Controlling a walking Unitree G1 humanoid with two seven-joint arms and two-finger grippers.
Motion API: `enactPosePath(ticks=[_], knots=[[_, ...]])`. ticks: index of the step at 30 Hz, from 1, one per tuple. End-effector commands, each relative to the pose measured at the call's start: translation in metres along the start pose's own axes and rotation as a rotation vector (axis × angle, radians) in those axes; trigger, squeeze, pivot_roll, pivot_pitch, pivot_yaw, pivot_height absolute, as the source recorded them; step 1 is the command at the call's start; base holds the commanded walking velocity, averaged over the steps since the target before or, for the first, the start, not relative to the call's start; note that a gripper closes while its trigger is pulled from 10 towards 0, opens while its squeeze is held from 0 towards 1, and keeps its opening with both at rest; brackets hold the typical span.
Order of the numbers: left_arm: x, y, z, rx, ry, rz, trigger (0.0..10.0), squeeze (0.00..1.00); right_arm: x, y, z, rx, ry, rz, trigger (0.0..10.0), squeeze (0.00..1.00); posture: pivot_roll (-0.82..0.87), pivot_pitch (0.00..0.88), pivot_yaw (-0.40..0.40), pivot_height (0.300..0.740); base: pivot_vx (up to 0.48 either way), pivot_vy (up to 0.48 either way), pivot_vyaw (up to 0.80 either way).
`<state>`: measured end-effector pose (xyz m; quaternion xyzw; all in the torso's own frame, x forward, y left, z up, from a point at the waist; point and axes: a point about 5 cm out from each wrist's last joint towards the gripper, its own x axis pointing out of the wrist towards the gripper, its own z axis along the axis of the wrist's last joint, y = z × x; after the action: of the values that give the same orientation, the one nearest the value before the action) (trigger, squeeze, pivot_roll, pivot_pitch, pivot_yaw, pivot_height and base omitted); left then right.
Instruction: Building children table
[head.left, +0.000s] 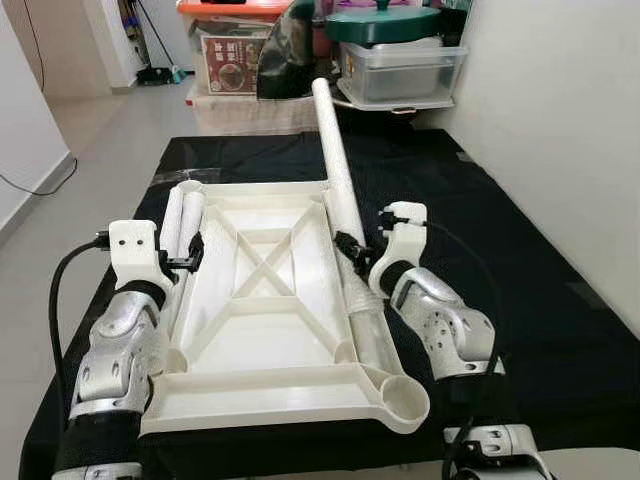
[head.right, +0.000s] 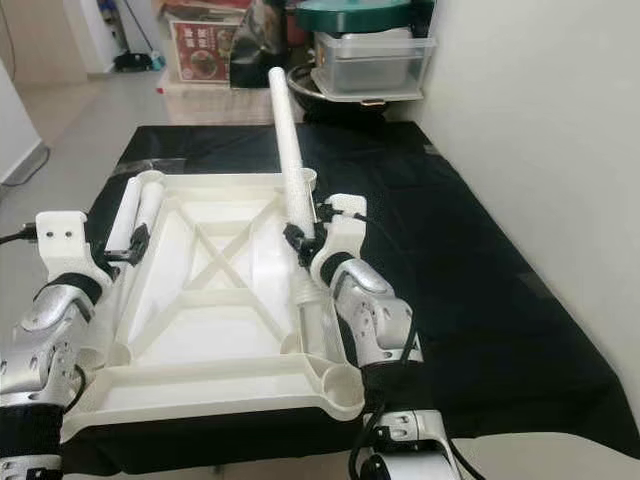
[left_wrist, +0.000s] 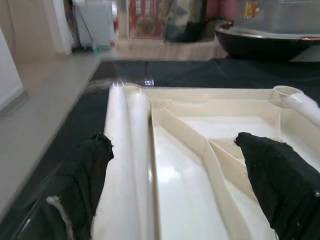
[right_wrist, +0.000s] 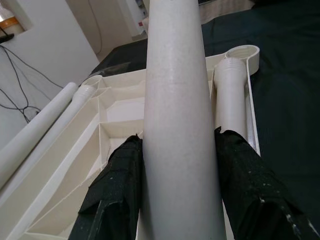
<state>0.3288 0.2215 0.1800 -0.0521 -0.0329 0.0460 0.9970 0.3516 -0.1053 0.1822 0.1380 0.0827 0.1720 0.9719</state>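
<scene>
White moulded plastic makes up the tabletop (head.left: 260, 330), which lies upside down on a black cloth (head.left: 530, 300) spread over a table. Its underside faces up: a shallow rectangular tray shape with raised ribs crossing in an X and round sockets at the corners, the near right socket (head.left: 405, 398) an open, smooth-walled cup.

At the tabletop's near left edge the left gripper (head.left: 192, 255) hovers with its cloth-covered black fingers (left_wrist: 280, 185) spread apart, grasping nothing; one finger lies outside the rim and the other over the tray's interior. Between them run two smooth white cylindrical table legs (head.left: 183, 225), lying side by side along the left edge.

At the right edge the right gripper (head.left: 352, 250) has its two black fingers (right_wrist: 117, 190) pressed against either side of a long white leg tube (head.left: 335, 150), clamping it. The tube has a faintly speckled matt surface and rises at a tilt from the grip towards the cloth's far edge. Just beside it, another white leg (head.left: 368, 325) lies along the tabletop's right edge, its far end close to the far right corner socket (right_wrist: 243, 52).

Beyond the cloth's far edge stand clear plastic storage boxes (head.left: 400, 70), one under a dark green lid (head.left: 383, 24), and a printed cardboard box (head.left: 232, 62).
</scene>
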Motion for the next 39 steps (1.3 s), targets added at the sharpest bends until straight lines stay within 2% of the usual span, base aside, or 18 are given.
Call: enactPosePath(ticks=[1,3,5,6,7,8,9,10,13,14,15,16,19,22,30,35,39], knots=[[0.004,-0.002,-0.001,-0.050,0.044,-0.002,10.0,0.00,0.001,0.004,0.002,-0.012,-0.011,0.010,0.0,0.00,0.02,0.000,-0.017,0.740,0.000,0.000,0.00],[0.007,-0.004,0.005,-0.060,0.042,-0.002,10.0,0.00,0.001,0.003,0.002,-0.011,-0.008,0.008,0.0,0.00,0.02,0.000,-0.017,0.740,0.000,0.000,0.00],[0.010,-0.008,0.022,-0.003,-0.016,-0.004,10.0,0.00,0.001,0.003,0.001,-0.005,-0.006,0.002,0.0,0.00,0.02,0.000,-0.013,0.740,0.000,0.000,0.00],[0.010,-0.008,0.022,-0.003,-0.016,-0.004,10.0,0.00,0.001,0.003,0.001,-0.005,-0.006,0.002,0.0,0.00,0.02,0.000,-0.013,0.740,0.000,0.000,0.00],[0.010,-0.011,0.032,0.102,-0.072,-0.015,10.0,0.00,0.000,0.002,0.000,-0.002,-0.006,0.000,0.0,0.00,0.02,0.000,-0.013,0.740,0.000,0.000,0.00],[0.010,-0.011,0.032,0.102,-0.072,-0.015,10.0,0.00,0.000,0.002,0.000,-0.002,-0.006,0.000,0.0,0.00,0.02,0.000,-0.013,0.740,0.000,0.000,0.00],[0.001,-0.022,0.042,0.272,-0.165,-0.070,10.0,0.00,0.000,0.003,-0.002,-0.002,-0.002,0.000,0.0,0.00,0.03,0.000,-0.013,0.740,0.000,0.000,0.00],[-0.003,-0.026,0.043,0.305,-0.185,-0.091,10.0,0.00,0.000,0.003,-0.003,-0.002,-0.001,0.000,0.0,0.00,0.03,0.000,-0.013,0.740,0.000,0.000,0.00],[-0.008,-0.034,0.041,0.318,-0.194,-0.130,10.0,0.00,0.001,0.004,-0.003,-0.001,0.001,0.002,0.0,0.00,0.03,0.000,-0.020,0.740,0.000,0.000,0.00],[-0.015,-0.043,0.035,0.324,-0.190,-0.178,10.0,0.00,0.001,0.005,-0.004,0.002,0.003,0.004,0.0,0.00,0.04,0.000,-0.025,0.740,0.000,0.000,0.00],[-0.015,-0.043,0.035,0.324,-0.190,-0.178,10.0,0.00,0.001,0.005,-0.004,0.002,0.003,0.004,0.0,0.00,0.04,0.000,-0.025,0.740,0.000,0.000,0.00],[-0.022,-0.052,0.028,0.333,-0.184,-0.206,10.0,0.00,0.002,0.007,-0.005,0.004,0.003,0.009,0.0,0.00,0.04,0.000,-0.027,0.740,0.000,0.000,0.00],[-0.026,-0.058,0.023,0.337,-0.180,-0.223,10.0,0.00,0.002,0.008,-0.005,0.006,0.004,0.012,0.0,0.00,0.04,0.000,-0.027,0.740,0.000,0.000,0.00],[-0.040,-0.068,0.016,0.335,-0.186,-0.191,10.0,0.00,0.000,0.009,0.003,0.018,-0.043,-0.001,0.0,0.00,0.03,0.000,-0.023,0.740,0.000,0.000,0.00],[-0.057,-0.068,0.022,0.345,-0.225,-0.156,10.0,0.00,-0.009,0.005,0.023,0.051,-0.143,-0.033,0.0,0.00,0.04,0.000,-0.020,0.740,0.000,0.000,0.00],[-0.060,-0.066,0.019,0.349,-0.218,-0.154,10.0,0.00,-0.011,0.005,0.026,0.048,-0.155,-0.033,0.0,0.00,0.04,0.000,-0.022,0.740,0.000,0.000,0.00],[-0.063,-0.069,0.015,0.345,-0.207,-0.157,10.0,0.00,-0.012,0.005,0.025,0.044,-0.157,-0.034,0.0,0.00,0.05,0.000,-0.024,0.740,-0.341,0.000,0.00]])
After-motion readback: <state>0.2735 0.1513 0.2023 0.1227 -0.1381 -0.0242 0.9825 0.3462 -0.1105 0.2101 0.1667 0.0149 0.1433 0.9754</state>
